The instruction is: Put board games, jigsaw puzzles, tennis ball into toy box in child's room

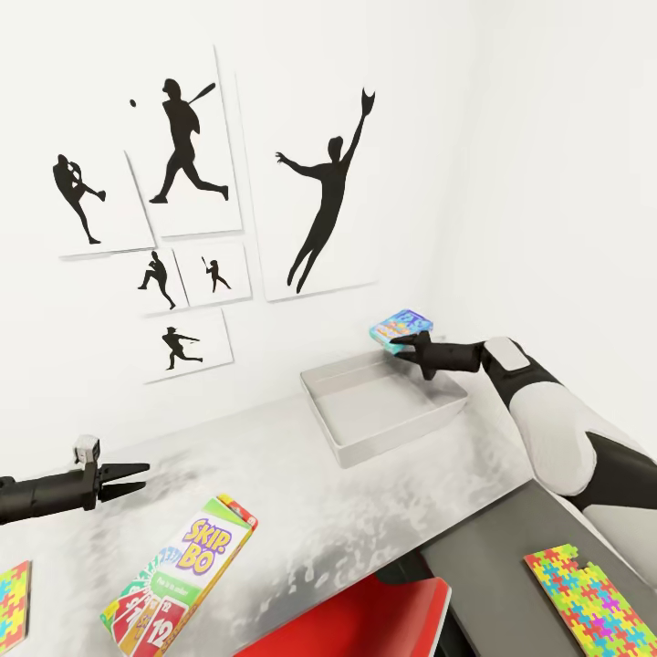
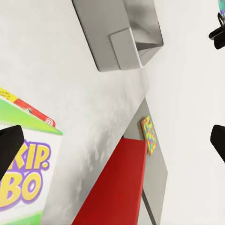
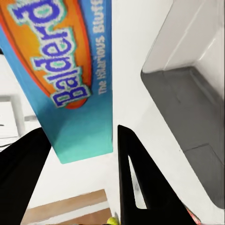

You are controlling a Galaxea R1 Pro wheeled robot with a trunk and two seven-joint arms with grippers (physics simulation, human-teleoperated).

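1. Blue board game (image 1: 401, 328): a flat box, mostly blue with an orange oval bearing "Balderd…" lettering (image 3: 61, 70). It is held in the air over the far rim of the toy box, clamped between the jaws of the right gripper (image 1: 408, 345).
2. Toy box (image 1: 388, 406): a shallow light grey bin with sloping sides and no lid, standing on the pale grey table (image 1: 274, 474) near the wall corner. Its inside looks bare from the head view.
3. Right arm: white and black, reaching in from the right side over the bin; its jaws are closed on the blue box's edge (image 3: 93, 140).
4. Skip-Bo board game (image 1: 178, 575): a yellow, green and red box lying flat on the pale table top, near its front edge, well apart from the bin.
5. Left gripper (image 1: 137, 477): hovers above the table, beyond the Skip-Bo box, jaws apart and holding nothing.
6. Jigsaw puzzle (image 1: 589, 598): a thin mosaic slab lying flat on the lower dark grey table top at the right.
7. Second jigsaw puzzle (image 1: 11, 602): partly visible at the left edge, on the pale top.
8. Red chair (image 1: 365, 620): tucked below the table's front.
9. Posters (image 1: 192, 146): black sports silhouettes on the white wall behind.
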